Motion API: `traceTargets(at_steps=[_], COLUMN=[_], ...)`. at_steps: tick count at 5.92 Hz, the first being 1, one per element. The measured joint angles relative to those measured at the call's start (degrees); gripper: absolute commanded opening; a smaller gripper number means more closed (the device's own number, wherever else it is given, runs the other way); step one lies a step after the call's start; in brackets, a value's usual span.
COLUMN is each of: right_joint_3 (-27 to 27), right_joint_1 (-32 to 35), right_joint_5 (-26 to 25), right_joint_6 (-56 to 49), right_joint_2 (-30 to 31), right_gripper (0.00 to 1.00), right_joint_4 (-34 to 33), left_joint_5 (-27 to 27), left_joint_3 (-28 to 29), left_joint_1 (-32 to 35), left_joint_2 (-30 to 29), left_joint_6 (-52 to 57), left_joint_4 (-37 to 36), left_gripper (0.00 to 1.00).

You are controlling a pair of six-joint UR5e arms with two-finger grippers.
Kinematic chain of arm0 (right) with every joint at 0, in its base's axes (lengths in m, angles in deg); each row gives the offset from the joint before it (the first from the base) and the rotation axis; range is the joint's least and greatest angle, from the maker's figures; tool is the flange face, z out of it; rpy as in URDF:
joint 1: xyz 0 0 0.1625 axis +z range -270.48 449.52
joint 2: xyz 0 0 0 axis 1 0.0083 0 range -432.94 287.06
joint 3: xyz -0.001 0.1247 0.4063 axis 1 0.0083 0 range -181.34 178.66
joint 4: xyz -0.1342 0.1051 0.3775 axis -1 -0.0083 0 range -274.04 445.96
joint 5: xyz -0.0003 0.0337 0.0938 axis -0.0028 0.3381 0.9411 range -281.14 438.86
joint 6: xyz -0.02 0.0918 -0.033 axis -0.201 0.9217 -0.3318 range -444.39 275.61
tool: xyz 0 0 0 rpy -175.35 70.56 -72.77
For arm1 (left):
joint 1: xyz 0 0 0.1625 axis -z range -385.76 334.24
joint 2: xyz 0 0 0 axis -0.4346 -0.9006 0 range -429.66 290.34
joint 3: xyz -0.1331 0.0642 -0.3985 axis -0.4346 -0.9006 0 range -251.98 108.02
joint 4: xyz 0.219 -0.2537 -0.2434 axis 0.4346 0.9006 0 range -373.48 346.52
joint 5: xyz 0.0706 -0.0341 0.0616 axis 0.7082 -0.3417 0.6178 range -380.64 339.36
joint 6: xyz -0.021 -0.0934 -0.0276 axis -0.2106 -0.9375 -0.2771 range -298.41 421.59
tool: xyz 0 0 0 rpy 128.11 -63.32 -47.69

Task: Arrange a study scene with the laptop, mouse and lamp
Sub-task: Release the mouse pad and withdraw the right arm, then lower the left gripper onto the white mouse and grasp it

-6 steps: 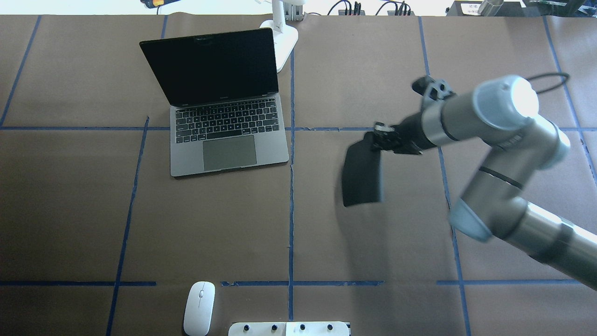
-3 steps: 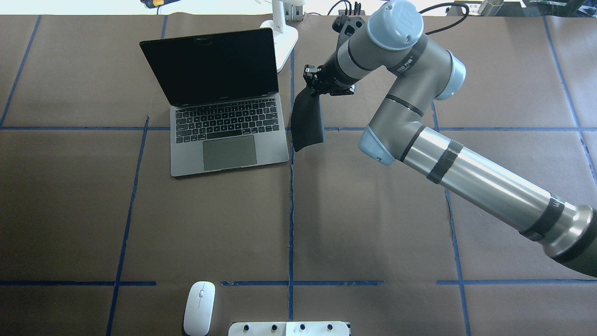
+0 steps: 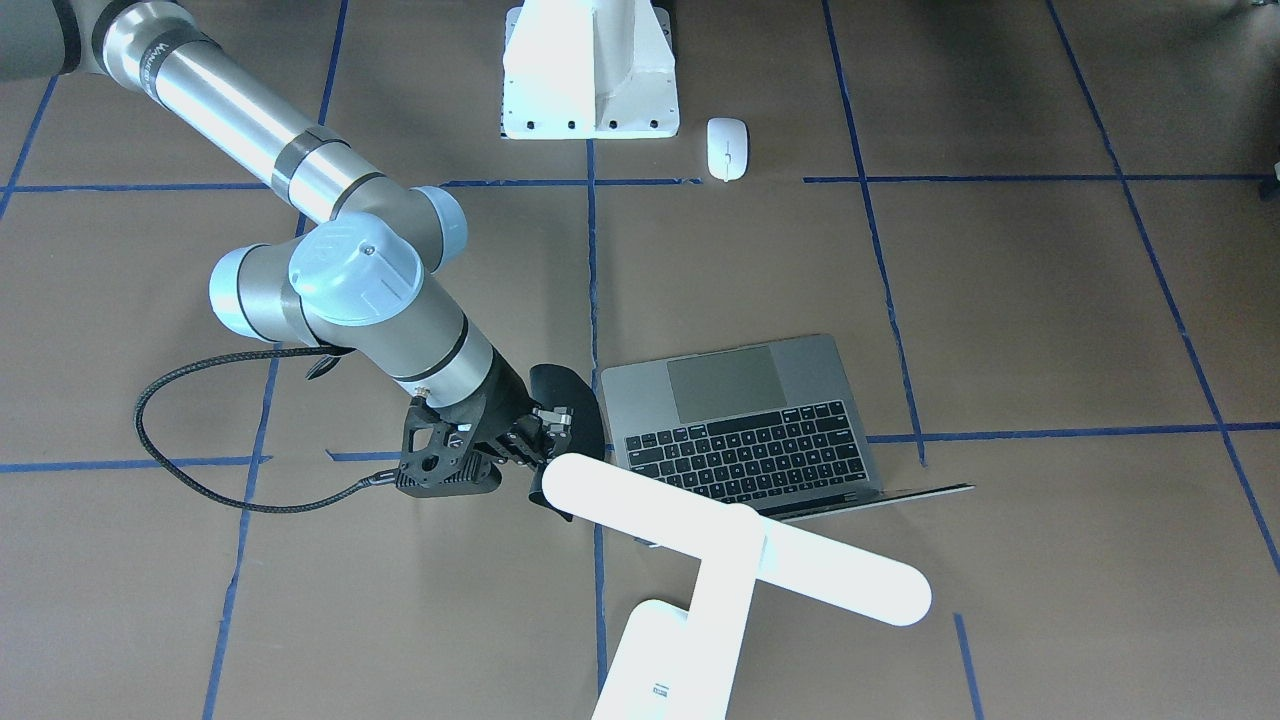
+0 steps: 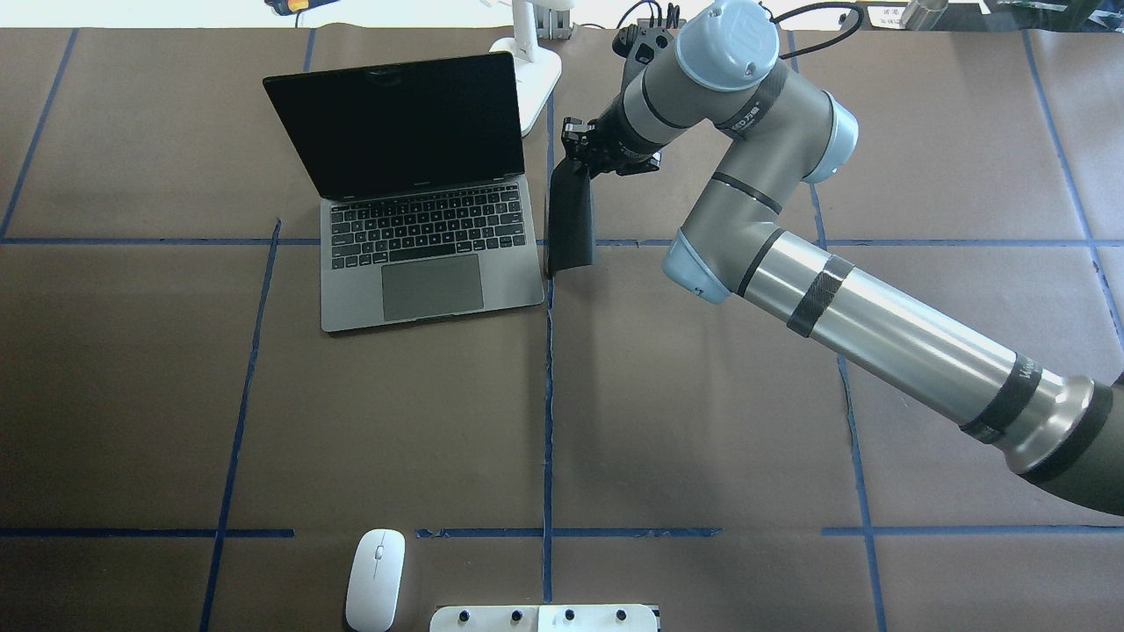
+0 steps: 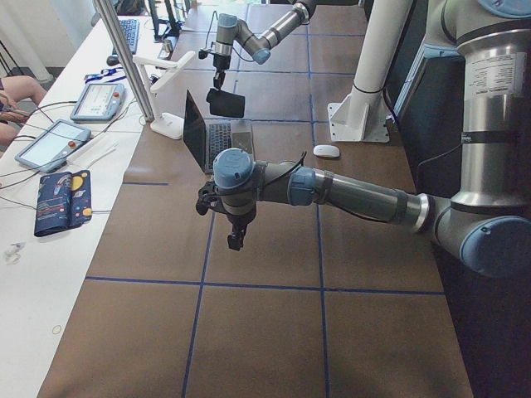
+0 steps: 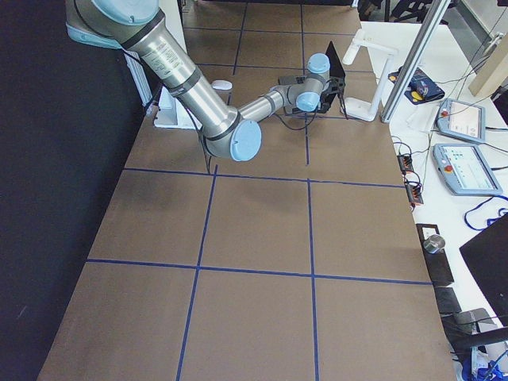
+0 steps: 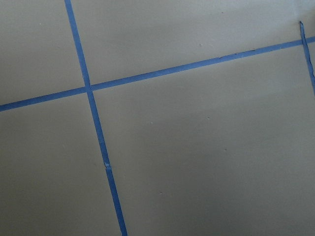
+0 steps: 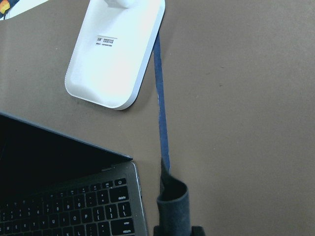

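Note:
The dark-grey laptop (image 4: 421, 263) stands open at the table's far left-centre, its screen black. A white mouse (image 4: 376, 579) lies at the near edge, by the pedestal. The white lamp (image 3: 740, 540) stands behind the laptop; its base (image 8: 115, 54) fills the top of the right wrist view. My right gripper (image 4: 575, 156) is shut on the top edge of a limp black pad (image 4: 571, 219), which hangs just off the laptop's right side. My left gripper (image 5: 236, 240) hovers over bare table in the exterior left view only, so I cannot tell its state.
The white bolted pedestal (image 3: 590, 70) sits at the robot's side of the table. A black cable (image 3: 200, 400) loops from the right wrist. Blue tape lines grid the brown table. A side bench with tablets (image 5: 50, 141) lies beyond the far edge.
The right arm has swung from the table's right half over to the laptop's right side, carrying the black pad. The pad now hangs straighter and closer to the laptop.

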Motion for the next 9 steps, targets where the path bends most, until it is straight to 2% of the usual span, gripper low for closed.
traceTargets(at_steps=[2, 4, 5, 6, 7, 8, 9], right_joint_3=[0.08, -2.21, -6.19, -12.12, -20.37, -29.29, -36.99], right_joint_1=[0.61, 5.52, 8.87, 11.78, 15.01, 19.07, 24.45], right_joint_5=[0.75, 8.05, 11.44, 13.12, 13.68, 13.55, 13.43], right_joint_6=[-3.36, -9.99, -16.43, -24.64, -35.79, -49.48, -64.5], right_joint_2=[0.54, 5.39, 10.44, 16.22, 23.05, 30.63, 39.47], right_gripper=[1.0, 1.0, 1.0, 1.0, 1.0, 1.0, 1.0], right_joint_4=[-0.19, -2.27, -5.73, -11.3, -19.87, -30.04, -37.69], left_joint_5=[-0.75, -0.98, -1.0, -0.69, 0.06, 2.54, 7.58], left_joint_3=[-0.41, -3.66, -6.93, -10.64, -15.0, -19.49, -23.63], left_joint_1=[0.0, -0.58, -2.25, -5.92, -11.25, -17.56, -25.45], left_joint_2=[-0.05, -0.25, -0.22, -0.17, -0.16, -0.18, -0.26], left_joint_6=[-0.1, -0.07, -2.47, -9.27, -18.87, -28.44, -38.45], left_joint_4=[0.09, 0.28, 0.32, 1.15, 2.28, 2.67, 3.04], left_gripper=[1.0, 1.0, 1.0, 1.0, 1.0, 1.0, 1.0])
